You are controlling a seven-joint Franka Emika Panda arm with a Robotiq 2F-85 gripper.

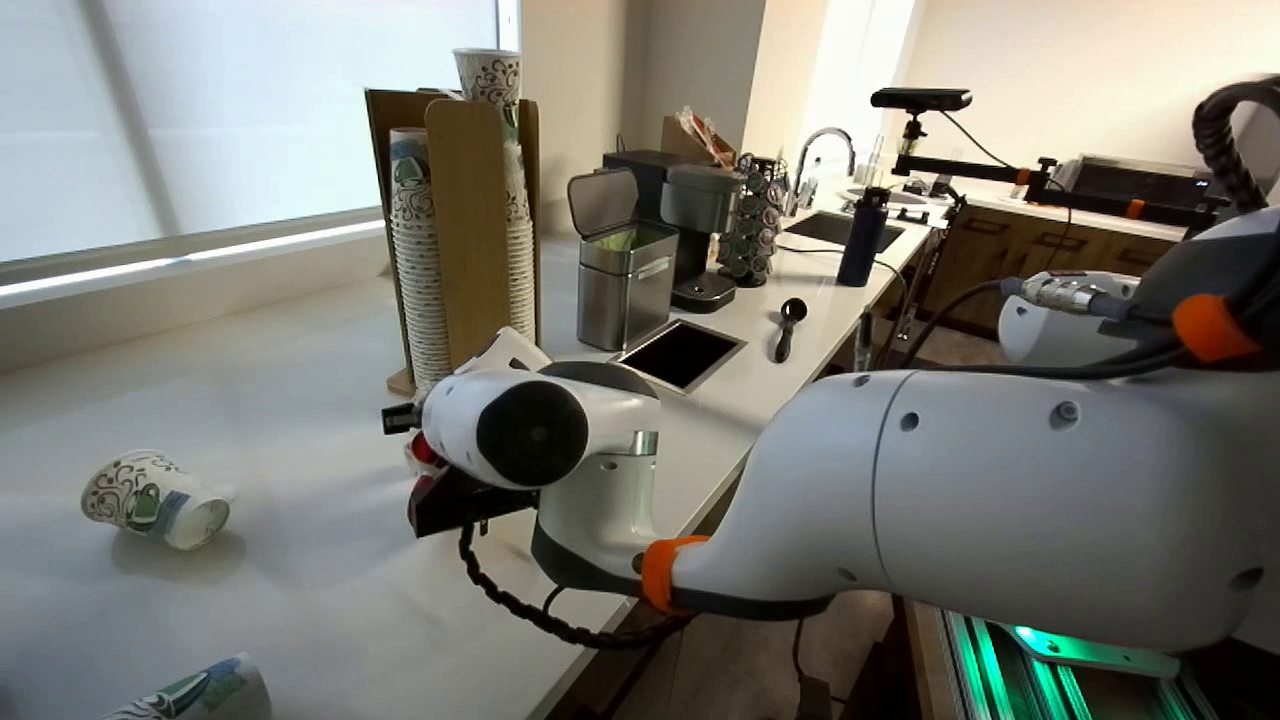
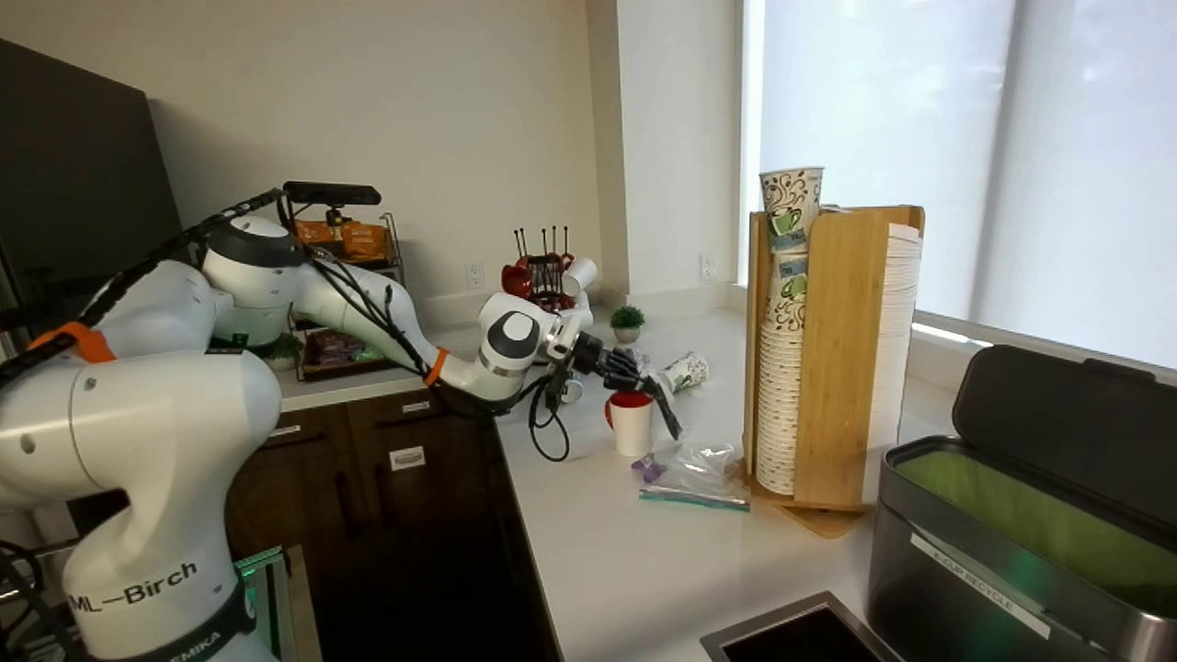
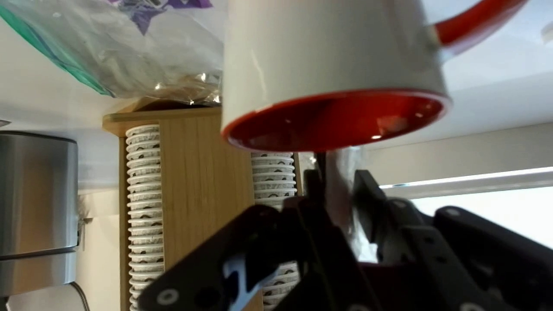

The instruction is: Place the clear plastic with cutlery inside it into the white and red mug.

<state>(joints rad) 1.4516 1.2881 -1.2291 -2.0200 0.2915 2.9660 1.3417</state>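
The white and red mug (image 2: 632, 430) stands upright on the counter, its red handle to the left in an exterior view. It looms large in the wrist view (image 3: 332, 52), with its red inside showing. My gripper (image 2: 664, 403) is above and just beside the mug's rim. In the wrist view my gripper (image 3: 338, 177) has its black fingers closed around the clear plastic with cutlery (image 3: 341, 194), which looks blurred and pale. The plastic's far end is hidden behind the mug's rim. A dark slim piece also points down from the gripper; I cannot tell whether it is a finger or cutlery.
A zip bag (image 2: 694, 478) with a purple piece lies beside the mug. A wooden cup stand (image 2: 832, 368) with stacked paper cups is close by. A patterned paper cup (image 1: 150, 500) lies on its side. A small plant (image 2: 627, 322) and a mug rack (image 2: 547, 276) stand behind.
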